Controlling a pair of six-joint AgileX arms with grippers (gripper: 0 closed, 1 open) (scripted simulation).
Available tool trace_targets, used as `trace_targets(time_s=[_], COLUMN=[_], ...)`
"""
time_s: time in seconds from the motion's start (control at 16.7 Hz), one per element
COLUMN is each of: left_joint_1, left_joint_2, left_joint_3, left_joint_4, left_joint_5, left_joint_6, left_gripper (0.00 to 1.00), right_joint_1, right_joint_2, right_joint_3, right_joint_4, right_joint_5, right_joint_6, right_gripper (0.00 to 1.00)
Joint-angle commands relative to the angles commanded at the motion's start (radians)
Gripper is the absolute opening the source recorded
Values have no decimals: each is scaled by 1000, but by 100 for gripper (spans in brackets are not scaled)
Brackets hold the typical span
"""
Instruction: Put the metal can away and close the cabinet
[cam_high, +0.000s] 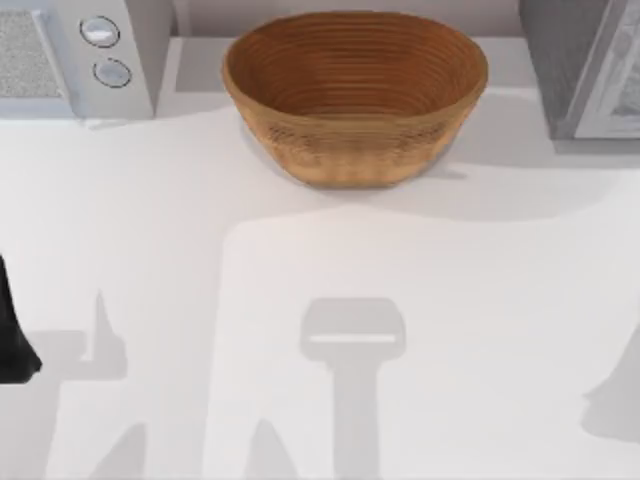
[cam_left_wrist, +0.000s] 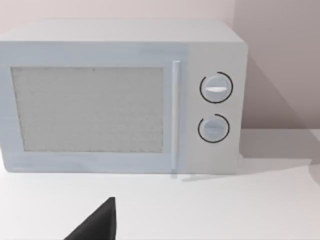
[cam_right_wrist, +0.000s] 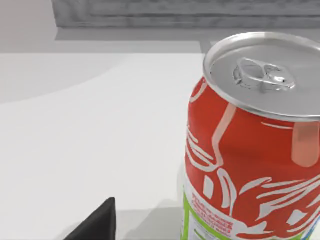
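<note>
Surface (cam_high: 450, 300): white, wide, carrying every item listed below. The landmark for this entry is the basket.

Basket (cam_high: 355, 95): woven, brown, oval, upright at the back middle of the surface, nothing visible inside it.

Microwave (cam_left_wrist: 120, 97): pale grey, to the left of the basket at the back edge. Door shut, two round dials beside the handle. Not part of the task.

Cabinet (cam_high: 585, 65): grey, to the right of the basket at the back corner. A lighter panel, probably its door, stands at its right side; whether it is ajar cannot be told for certain.

Metal can (cam_right_wrist: 255, 145): red with white lettering and a green band low down, silver lid with ring-pull, upright on the surface. The right wrist view places it close before the right arm, with the cabinet's grey face beyond it, so it stands to the right of the basket.

Right gripper: a dark fingertip (cam_right_wrist: 97, 222) shows low in its wrist view, beside the can and apart from it. Whether the jaws are apart or together cannot be told.

Left arm (cam_high: 12, 330): parked far left of the basket, facing the microwave; state of its jaws cannot be told.

Handling note: the step appears to be the approach to the can. Centre the jaws on the can's mid-body, below the shoulder, level, and close gently: thin walls dent and smooth sides slip.
</note>
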Motion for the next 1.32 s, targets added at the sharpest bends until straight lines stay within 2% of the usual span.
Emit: trace_targets(time_s=[0.42, 0.9, 1.2, 1.32], left_joint_1=[0, 0, 0, 0], left_joint_2=[0, 0, 0, 0], left_joint_3=[0, 0, 0, 0], left_joint_4=[0, 0, 0, 0], left_joint_5=[0, 0, 0, 0], left_joint_6=[0, 0, 0, 0], left_gripper=[100, 100, 100, 100], right_joint_1=[2, 92, 100, 100], right_joint_2=[15, 153, 163, 163], right_joint_3=[1, 206, 221, 221], right_joint_4=[8, -47, -53, -53], right_joint_5=[0, 90, 98, 98], right_joint_6=[0, 30, 32, 32], right_gripper=[100, 100, 100, 85])
